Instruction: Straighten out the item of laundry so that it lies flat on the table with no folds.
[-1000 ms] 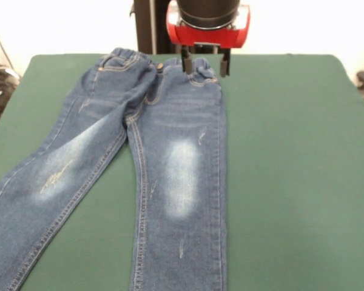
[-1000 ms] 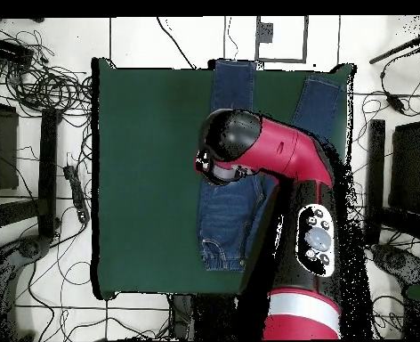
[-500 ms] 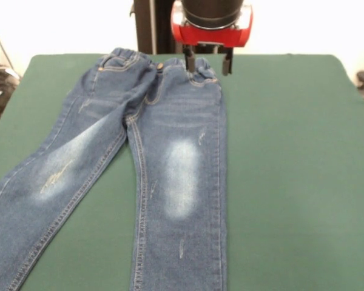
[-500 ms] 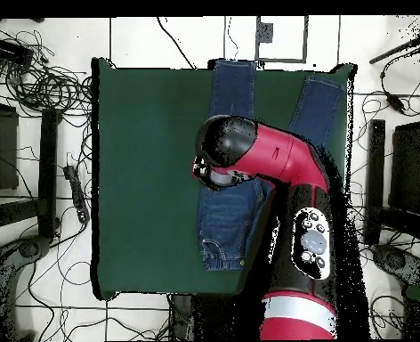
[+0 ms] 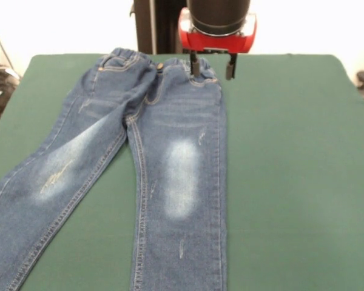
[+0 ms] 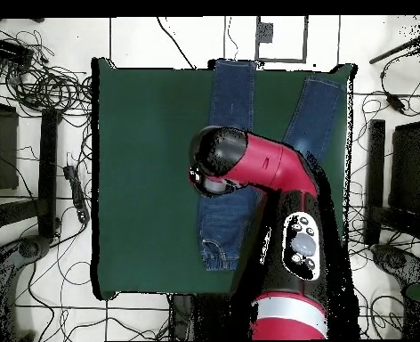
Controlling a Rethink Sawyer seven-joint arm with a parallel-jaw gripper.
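Note:
The item of laundry (image 5: 170, 151), small blue denim jeans with faded whitish thigh patches, lies front side up on the dark green table (image 5: 291, 157). The waistband is at the far edge and the two legs spread toward the near edge, running off the bottom of the front view. My gripper (image 5: 213, 66) hovers open over the right end of the waistband, its two black fingers (image 5: 195, 64) apart with nothing between them. In the overhead view the red arm (image 6: 267, 169) covers the gripper and much of the jeans (image 6: 234, 89).
Broad bare green felt lies to the right of the jeans in the front view. In the overhead view cables (image 6: 36, 80) and dark equipment stand on the floor around the table's sides.
The gripper has drifted a little to the right in the front view and stayed open. The jeans have not moved.

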